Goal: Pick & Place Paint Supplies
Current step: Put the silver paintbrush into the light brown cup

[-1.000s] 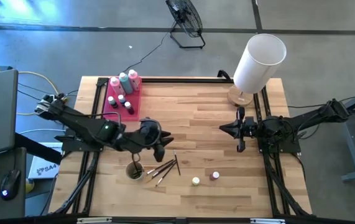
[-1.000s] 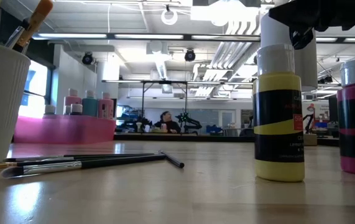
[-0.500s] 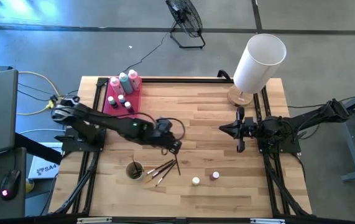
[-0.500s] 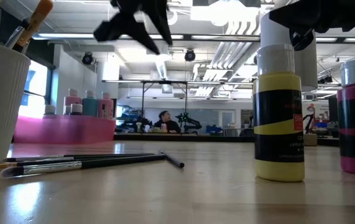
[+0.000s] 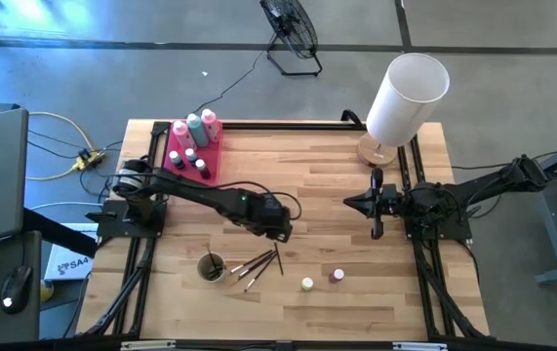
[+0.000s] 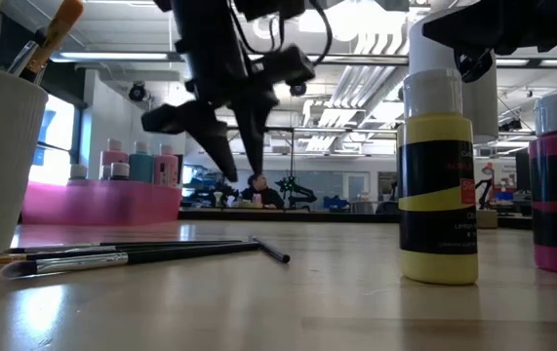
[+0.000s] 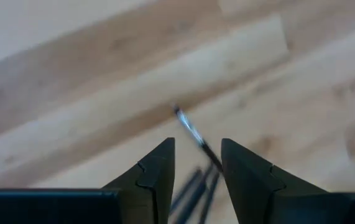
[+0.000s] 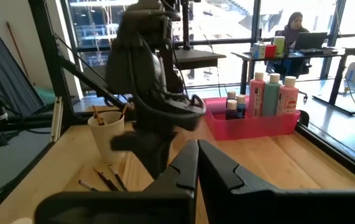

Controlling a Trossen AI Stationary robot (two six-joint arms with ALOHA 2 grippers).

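Observation:
Several thin dark-handled brushes point(image 5: 258, 261) lie flat on the wood, fanned out beside a white cup point(image 5: 211, 266) that holds more brushes. My left gripper point(image 5: 280, 234) hangs open above their far ends, fingers pointing down point(image 6: 242, 174). In the left wrist view one brush point(image 7: 193, 130) shows between the two fingers, untouched. A yellow paint pot point(image 5: 306, 284) and a pink one point(image 5: 338, 276) stand on the near part of the table. The squeeze bottles point(image 5: 194, 129) and small pots stand in the pink tray point(image 5: 182, 168). My right gripper point(image 5: 353, 202) waits shut at the table's right.
The white lampshade point(image 5: 407, 97) stands on a wooden base at the far right corner. The white cup point(image 6: 0, 166) is close to the brushes on their left. Bare wood lies between the brushes and the right arm. A person sits at a desk in the room beyond.
My left gripper has come down over the brushes' far ends, staying open. The brushes, pots and right arm have kept still.

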